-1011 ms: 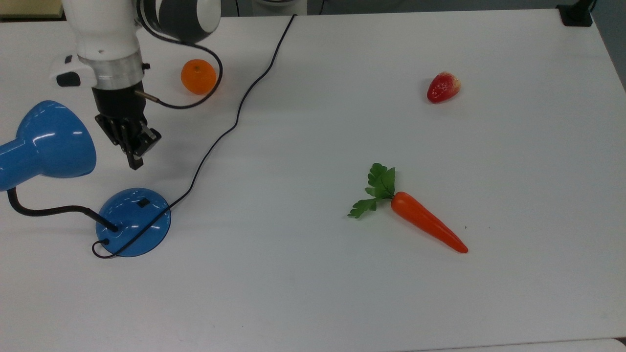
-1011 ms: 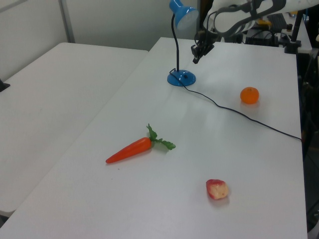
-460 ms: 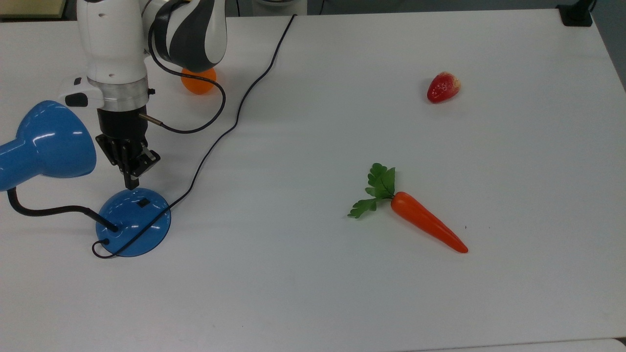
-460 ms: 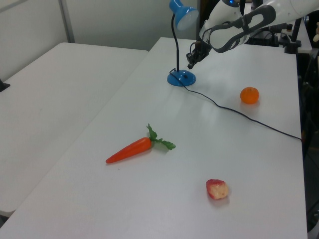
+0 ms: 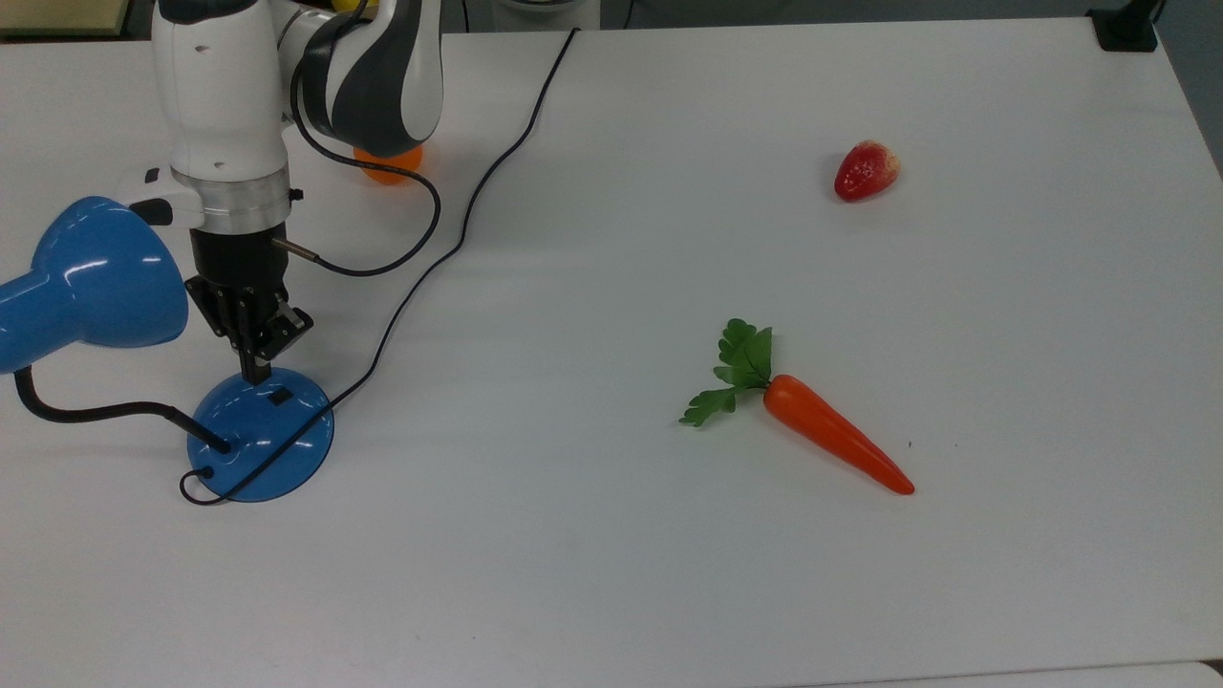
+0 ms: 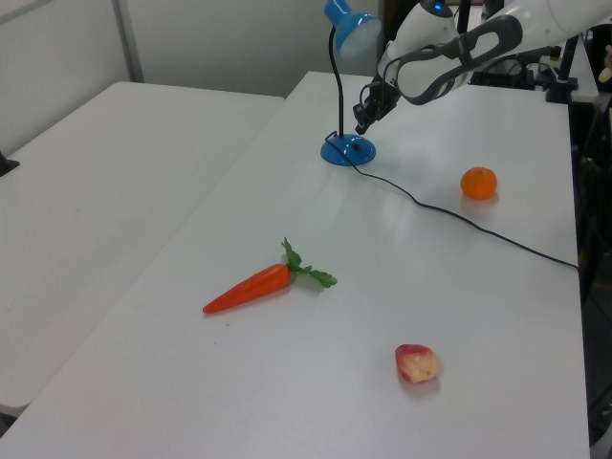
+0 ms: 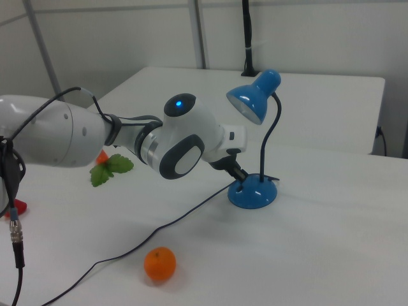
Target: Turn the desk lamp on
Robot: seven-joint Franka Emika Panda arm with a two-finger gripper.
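The end effector (image 5: 258,368), its fingers pressed together into a single tip, is held just above the lamp (image 5: 260,435) base, aimed at the switch (image 5: 279,395).

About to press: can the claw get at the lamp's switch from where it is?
Probably yes. The claw hangs right at the base, beside the switch; nothing lies between them, and the cord runs off to one side.

No text, label, brand, number or sign can be read on anything in these views.
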